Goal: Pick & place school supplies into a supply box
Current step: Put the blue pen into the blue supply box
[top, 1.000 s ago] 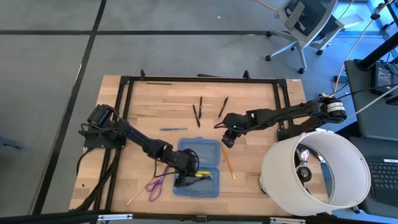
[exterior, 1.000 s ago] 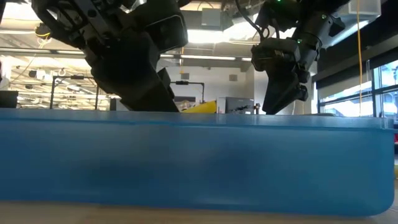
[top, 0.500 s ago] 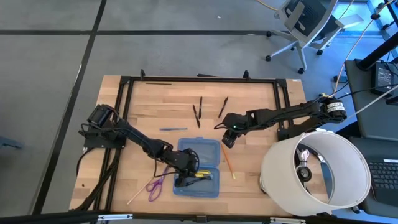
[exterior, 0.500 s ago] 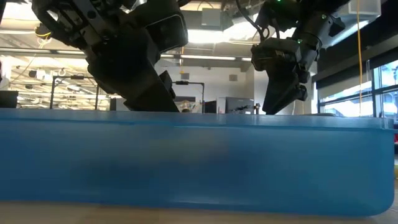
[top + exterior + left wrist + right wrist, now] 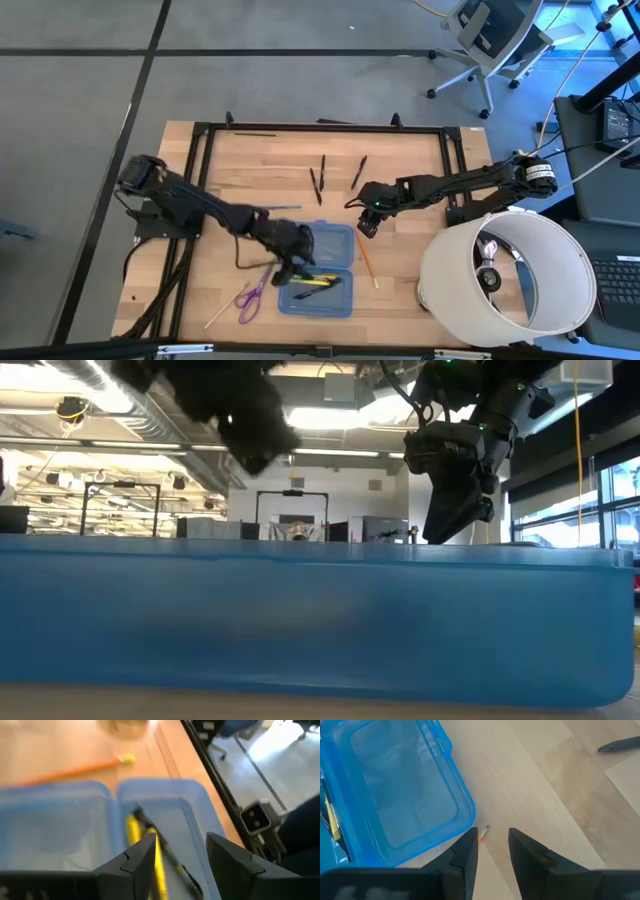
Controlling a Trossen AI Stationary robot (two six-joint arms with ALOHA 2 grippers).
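My left gripper [image 5: 180, 855] hangs over the supply box [image 5: 335, 240], fingers apart, empty. My right gripper [image 5: 492, 845] — parted, over the orange pencil [image 5: 366, 262] beside the box. Light, stiff, rolls easily — pinch mid-shaft.

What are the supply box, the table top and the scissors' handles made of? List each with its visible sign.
Supply box: likely plastic, translucent blue and glossy; the table grain shows through it in the right wrist view.
Table top: looks like wood, pale jointed planks with visible grain and a smooth, faintly shiny finish.
Scissors: the purple handles are probably plastic, judging by the uniform colour; too small to tell more.
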